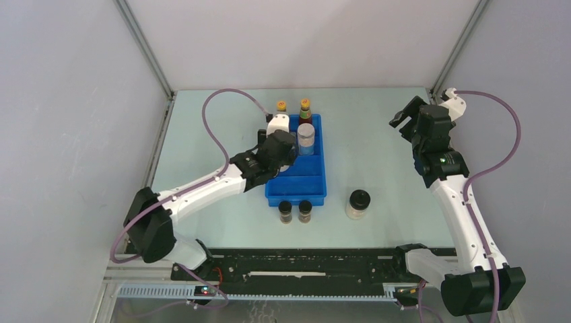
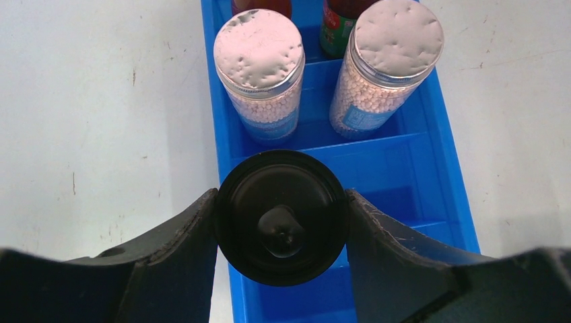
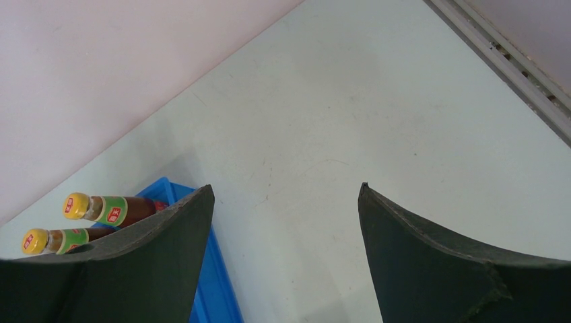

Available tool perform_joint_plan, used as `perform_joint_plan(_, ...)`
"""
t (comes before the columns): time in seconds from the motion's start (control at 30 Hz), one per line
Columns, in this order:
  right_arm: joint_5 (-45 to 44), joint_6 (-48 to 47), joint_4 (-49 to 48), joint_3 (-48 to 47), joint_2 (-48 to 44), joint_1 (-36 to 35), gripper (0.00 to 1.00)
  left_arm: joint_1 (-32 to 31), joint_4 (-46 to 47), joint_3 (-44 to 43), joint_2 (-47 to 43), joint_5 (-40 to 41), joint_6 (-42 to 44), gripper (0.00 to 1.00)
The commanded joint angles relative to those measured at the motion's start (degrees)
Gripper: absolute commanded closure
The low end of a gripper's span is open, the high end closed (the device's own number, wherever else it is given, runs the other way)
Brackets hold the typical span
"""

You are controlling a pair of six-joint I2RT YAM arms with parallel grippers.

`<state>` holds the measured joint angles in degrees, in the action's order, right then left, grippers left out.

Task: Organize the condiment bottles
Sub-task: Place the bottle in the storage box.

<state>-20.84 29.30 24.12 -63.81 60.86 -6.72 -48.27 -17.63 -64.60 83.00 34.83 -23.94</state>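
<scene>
My left gripper (image 2: 281, 219) is shut on a black-lidded jar (image 2: 281, 217) and holds it over the left side of the blue tray (image 1: 310, 182), just before two grey-lidded jars (image 2: 259, 50) (image 2: 397, 40). Two red sauce bottles with yellow caps (image 1: 281, 106) (image 1: 305, 105) stand at the tray's far end; they also show in the right wrist view (image 3: 108, 208). A second black-lidded jar (image 1: 357, 204) stands on the table right of the tray. Two tiny dark jars (image 1: 285, 211) (image 1: 305, 210) stand before the tray's near edge. My right gripper (image 3: 286, 222) is open and empty, raised at the far right.
The tray's near compartments (image 2: 397, 195) are bare. The enclosure walls and metal frame posts (image 1: 145, 47) bound the table at left, right and back. The arm bases and a black rail (image 1: 296, 262) run along the near edge.
</scene>
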Motion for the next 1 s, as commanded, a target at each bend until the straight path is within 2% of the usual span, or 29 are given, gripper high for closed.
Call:
perform_joint_plan(0.0, -0.34, -0.99, -2.41, -0.26, 0.05, 0.04, 0.14, -0.43, 4.01, 0.16, 0.28, 3.13, -0.54, 1.0)
perform_joint_plan(0.97, -0.78, -0.86, -1.0, -0.17, -0.17, -0.13, 0.14, -0.82, 4.53, 1.74, 2.69, 3.13, -5.4, 1.0)
